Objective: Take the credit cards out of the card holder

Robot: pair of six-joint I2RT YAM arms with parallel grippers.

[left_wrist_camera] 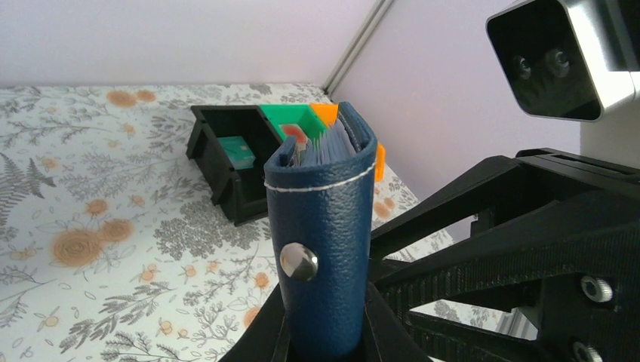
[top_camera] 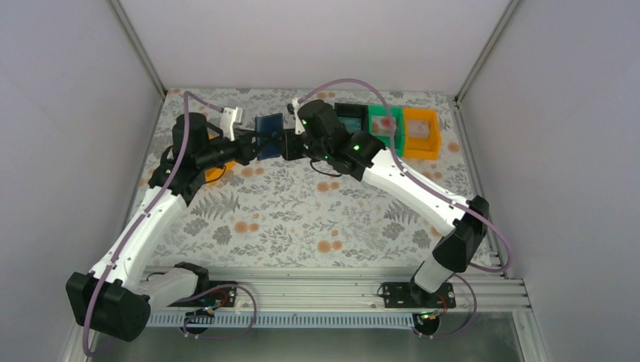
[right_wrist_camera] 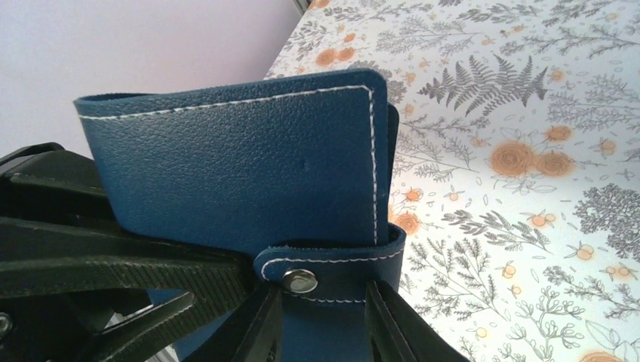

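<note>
Both arms reach out from the near rail and meet far up the table (top_camera: 302, 219), toward 12 o'clock. The card holder (left_wrist_camera: 324, 219) stands upright between them, above the surface, with the left gripper (left_wrist_camera: 324, 339) clamped on its lower end. The right gripper (right_wrist_camera: 324, 320) straddles the snap tab (right_wrist_camera: 332, 264); whether it is pinching or just short, cannot tell. Credit cards (left_wrist_camera: 298, 136) peek from the top. Beyond, at 1 o'clock: black bin (left_wrist_camera: 226, 181), green bin (top_camera: 385, 124), orange bin (top_camera: 420, 132).
</note>
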